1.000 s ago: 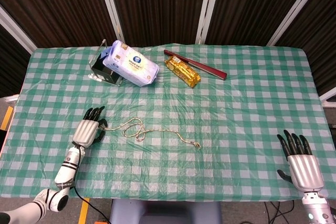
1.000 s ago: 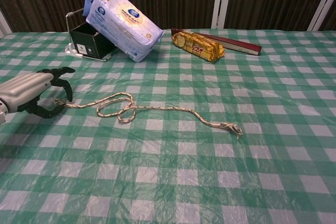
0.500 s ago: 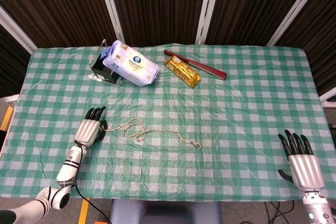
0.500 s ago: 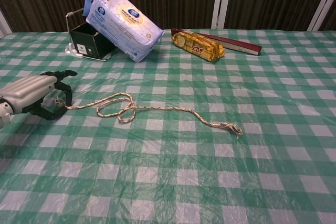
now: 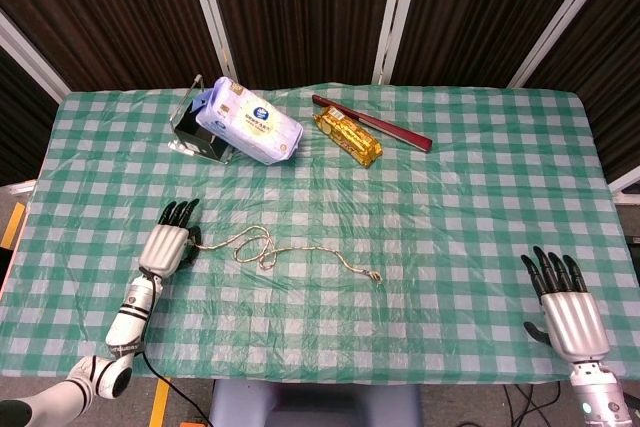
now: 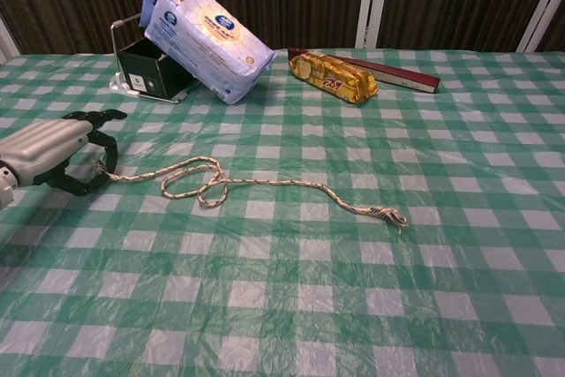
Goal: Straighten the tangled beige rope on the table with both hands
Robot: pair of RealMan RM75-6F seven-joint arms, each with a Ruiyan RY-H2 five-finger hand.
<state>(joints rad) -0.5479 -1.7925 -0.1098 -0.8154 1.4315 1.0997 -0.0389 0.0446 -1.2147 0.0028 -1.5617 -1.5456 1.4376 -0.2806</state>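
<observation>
Left hand: the left hand [image 6: 55, 149] pinches the rope [image 6: 265, 184] end and has not visibly pulled it further left.
Right hand: the right hand [image 5: 566, 305] is spread, holds nothing, far from the rope.
Rope: on the tabletop [image 5: 460, 197], loops not yet undone.
Meaning: no pull shows yet; the knot end [image 6: 388, 214] needs holding.

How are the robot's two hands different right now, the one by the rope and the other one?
The left hand sits at the rope's end, fingers curled around it; the right hand is far from the rope, near the table's front edge. The left hand pinches the rope; the right hand holds nothing, fingers spread. Both are silver with black fingers.
</observation>
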